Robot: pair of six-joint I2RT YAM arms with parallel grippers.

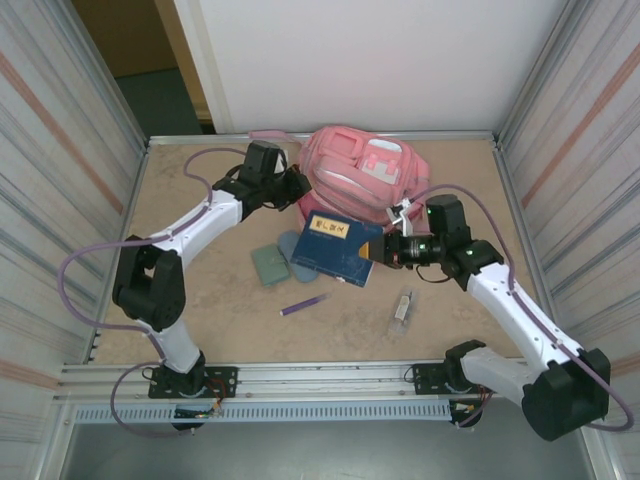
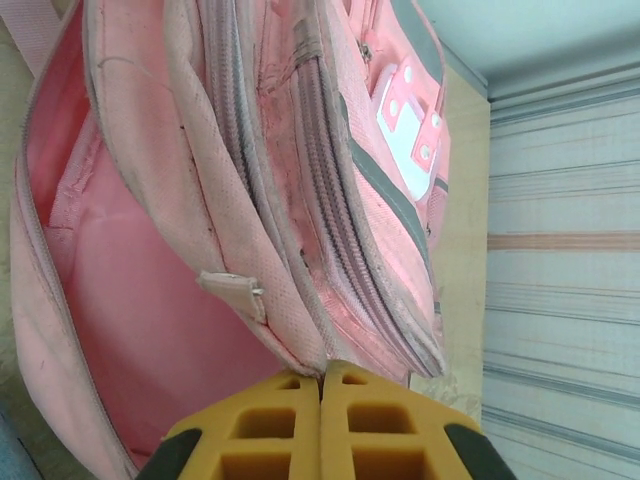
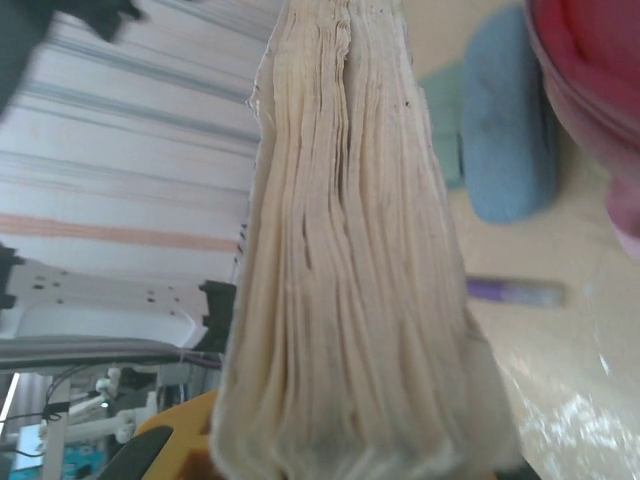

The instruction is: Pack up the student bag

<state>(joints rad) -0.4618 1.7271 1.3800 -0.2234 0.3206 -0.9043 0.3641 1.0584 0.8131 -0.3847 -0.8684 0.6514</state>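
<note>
Now one student bag (image 1: 355, 175), one book (image 1: 335, 245) pinched by right tool (image 1: 376, 252), left tool (image 1: 297, 186) pressed together.

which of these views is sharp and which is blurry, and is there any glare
Top external: evenly lit and sharp, the student bag slightly overexposed on its front pocket. Left wrist: crisp, the bag's stitching and zips readable. Right wrist: softest, the book soft up close, the blue pouch and purple pen blurred, glare on the table.

Pink student bag (image 1: 347, 180), navy book (image 1: 335, 250), purple pen (image 1: 303, 304).
</note>
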